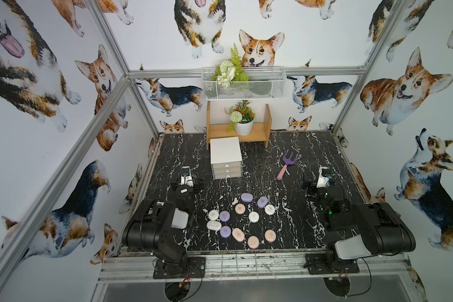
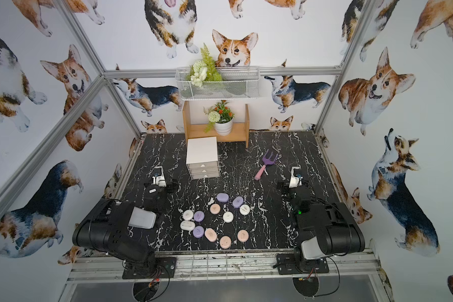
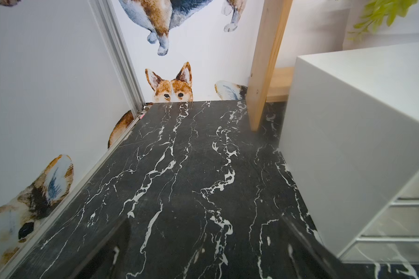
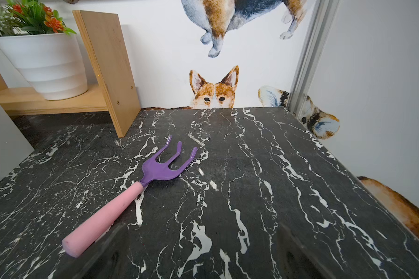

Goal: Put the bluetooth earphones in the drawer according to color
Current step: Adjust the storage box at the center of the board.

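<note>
White, lilac and pale pink, the bluetooth earphones (image 1: 253, 216) lie as a loose cluster of pebble-shaped cases on the black marble-patterned tabletop (image 1: 267, 162), at its near edge between your two arms; the drawer cabinet (image 1: 226, 153) stands well apart toward the back, just in front of the wooden shelf (image 1: 258, 132), with all three drawers shut. Expect the cases to be light, hard-shelled and slick; the rounded lids offer little purchase, so take each across its narrow width, low on the sides; begin with one standing free, such as the outer pink case (image 1: 270, 235), since the white and lilac ones on the left arm's side appear to touch their neighbours. The left gripper (image 1: 185, 174) and the right gripper (image 1: 323, 174) sit low over the tabletop with jaws spread wide, pinching nothing; both wrist views show bare marble between the fingers. Each lid bears a faint mark and each drawer front a small label handle; none of it is legible, and no brand shows.
</note>
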